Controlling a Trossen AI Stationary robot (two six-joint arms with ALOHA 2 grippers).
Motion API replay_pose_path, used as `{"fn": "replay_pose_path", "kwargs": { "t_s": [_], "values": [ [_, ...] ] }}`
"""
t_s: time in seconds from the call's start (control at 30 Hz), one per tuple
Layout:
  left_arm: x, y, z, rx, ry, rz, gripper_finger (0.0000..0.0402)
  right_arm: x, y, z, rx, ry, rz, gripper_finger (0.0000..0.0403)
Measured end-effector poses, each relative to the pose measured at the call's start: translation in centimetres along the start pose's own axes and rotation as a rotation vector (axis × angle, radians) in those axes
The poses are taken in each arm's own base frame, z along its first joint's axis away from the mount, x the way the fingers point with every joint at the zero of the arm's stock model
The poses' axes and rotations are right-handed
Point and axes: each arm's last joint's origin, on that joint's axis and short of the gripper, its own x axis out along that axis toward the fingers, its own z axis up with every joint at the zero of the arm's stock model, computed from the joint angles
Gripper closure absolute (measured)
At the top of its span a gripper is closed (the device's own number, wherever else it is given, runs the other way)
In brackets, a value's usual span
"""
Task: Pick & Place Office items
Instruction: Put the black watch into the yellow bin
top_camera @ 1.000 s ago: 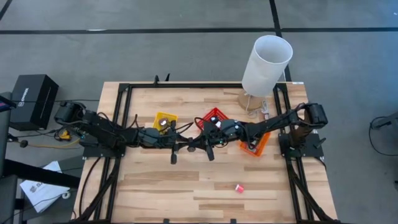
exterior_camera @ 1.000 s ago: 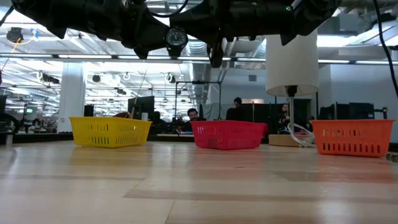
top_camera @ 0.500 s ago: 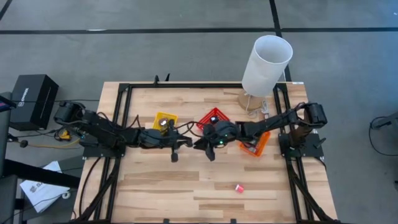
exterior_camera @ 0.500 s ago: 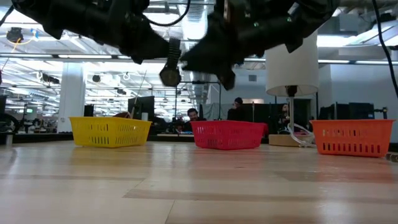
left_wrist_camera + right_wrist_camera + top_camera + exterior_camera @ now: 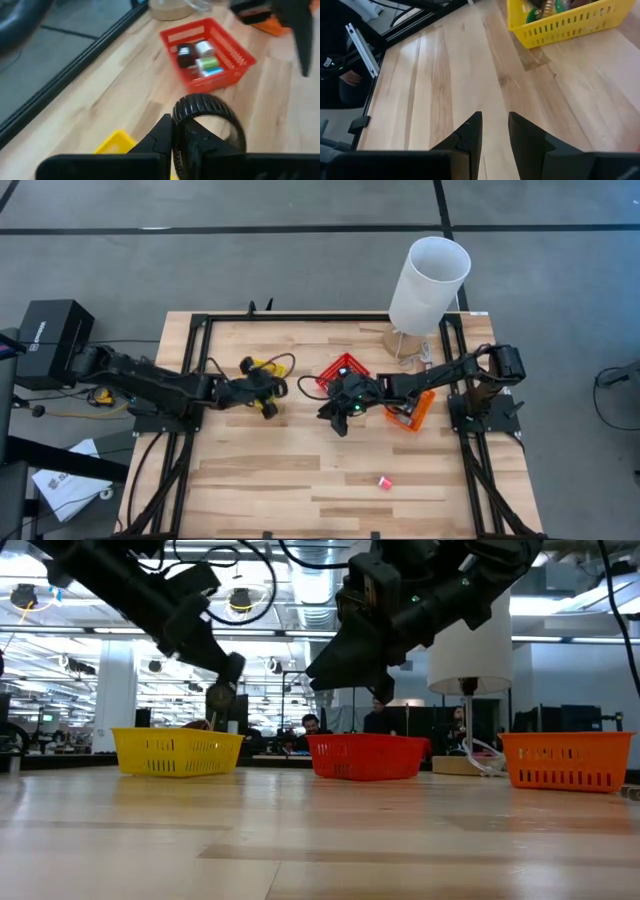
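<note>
The left gripper (image 5: 197,150) pinches a black ring (image 5: 209,117) above the yellow basket (image 5: 262,370), while the right gripper (image 5: 494,131), jaws slightly apart and empty, hovers beside the red basket (image 5: 336,367).

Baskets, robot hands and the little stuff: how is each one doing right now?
left gripper: shut on black ring, over yellow basket.
right gripper: open, empty, above the table.
red basket: upright, holds items.
orange basket: upright.
pink bit: lying loose on the table.
</note>
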Motion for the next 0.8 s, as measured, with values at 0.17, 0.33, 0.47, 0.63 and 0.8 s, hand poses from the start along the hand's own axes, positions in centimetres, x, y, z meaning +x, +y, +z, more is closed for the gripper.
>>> {"fn": "replay_pose_path", "kwargs": {
  "t_s": [0.17, 0.33, 0.47, 0.63, 0.8],
  "values": [
    [-1.2, 2.2, -1.1, -0.066, 0.139, 0.078, 0.0388, 0.0, 0.4, -0.2, -0.008, 0.008, 0.01, 0.0316],
    [-1.8, 3.2, -3.0, -0.118, 0.322, 0.152, 0.0388, 0.1, 1.0, -0.5, -0.017, 0.015, 0.023, 0.0316],
    [-1.6, 3.0, -3.3, -0.152, 0.354, 0.135, 0.0382, 0.1, 1.0, -0.5, -0.018, 0.015, 0.024, 0.0316],
    [-1.5, 2.9, -3.4, -0.156, 0.36, 0.134, 0.0361, 0.1, 1.0, -0.5, -0.017, 0.013, 0.023, 0.0316],
    [-1.5, 2.9, -3.4, -0.181, 0.357, 0.143, 0.0332, 0.1, 0.9, -0.4, -0.017, 0.01, 0.023, 0.0316]
  ]
}}
